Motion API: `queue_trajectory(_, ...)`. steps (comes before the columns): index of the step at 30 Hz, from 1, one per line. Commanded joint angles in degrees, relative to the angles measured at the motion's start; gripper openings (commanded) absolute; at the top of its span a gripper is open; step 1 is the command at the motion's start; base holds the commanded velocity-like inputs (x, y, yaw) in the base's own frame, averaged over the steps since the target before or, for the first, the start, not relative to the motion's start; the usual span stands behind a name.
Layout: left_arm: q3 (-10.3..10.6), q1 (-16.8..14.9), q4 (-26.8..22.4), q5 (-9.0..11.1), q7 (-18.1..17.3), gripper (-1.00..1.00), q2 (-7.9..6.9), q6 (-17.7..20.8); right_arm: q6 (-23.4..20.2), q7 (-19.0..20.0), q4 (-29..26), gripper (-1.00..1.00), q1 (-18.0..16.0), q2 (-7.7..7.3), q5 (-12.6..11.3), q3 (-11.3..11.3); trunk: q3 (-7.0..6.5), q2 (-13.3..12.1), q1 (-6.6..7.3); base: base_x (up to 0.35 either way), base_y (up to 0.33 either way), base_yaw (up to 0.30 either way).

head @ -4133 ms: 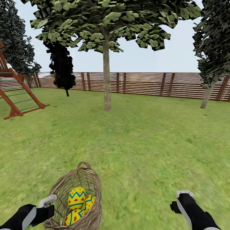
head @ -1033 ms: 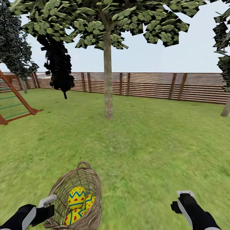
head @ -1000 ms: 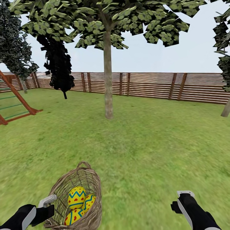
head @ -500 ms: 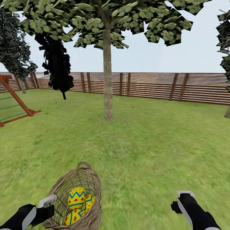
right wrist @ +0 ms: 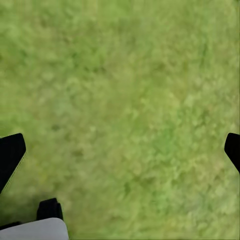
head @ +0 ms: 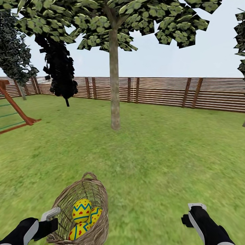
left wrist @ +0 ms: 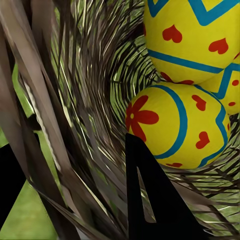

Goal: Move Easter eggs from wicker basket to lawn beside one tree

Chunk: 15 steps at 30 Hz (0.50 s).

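The three Easter eggs (head: 83,217) lie heaped together inside the wicker basket (head: 89,185), yellow shells touching one another. In my left wrist view two of them press against the woven wall, a third tucked behind. My left gripper (head: 53,217) is clamped on the basket's rim, one dark finger (left wrist: 150,200) inside the weave just beside the nearest egg, the other outside the wall. The basket tilts, held at my lower left above the lawn (head: 160,153). My right gripper (head: 194,212) hangs over bare grass with its fingers spread wide apart, holding nothing. Ahead, well apart from the basket, stands the tree (head: 114,98) with its straight trunk, and behind it the slatted fence (head: 160,90).
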<state>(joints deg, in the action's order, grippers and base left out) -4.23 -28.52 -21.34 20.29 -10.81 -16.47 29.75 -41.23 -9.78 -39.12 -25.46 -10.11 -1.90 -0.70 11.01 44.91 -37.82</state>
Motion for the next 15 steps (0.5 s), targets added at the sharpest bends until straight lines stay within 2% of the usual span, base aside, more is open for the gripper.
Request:
queue_trajectory(1, -0.5, 0.0, -0.1, 0.5, -0.2, -1.0, 0.03, 0.5, -0.3, -0.2, -0.1, 1.0, 0.0, 0.0, -0.2, 0.0, 0.08, 0.1, -0.05, 0.329, 0.0, 0.0)
queue_trajectory(15, -0.6, 0.0, -0.1, 0.5, -0.2, -1.0, 0.03, 0.4, -0.3, -0.2, -0.1, 1.0, 0.0, 0.09, -0.2, 0.0, 0.08, 0.1, -0.05, 0.329, 0.0, 0.0)
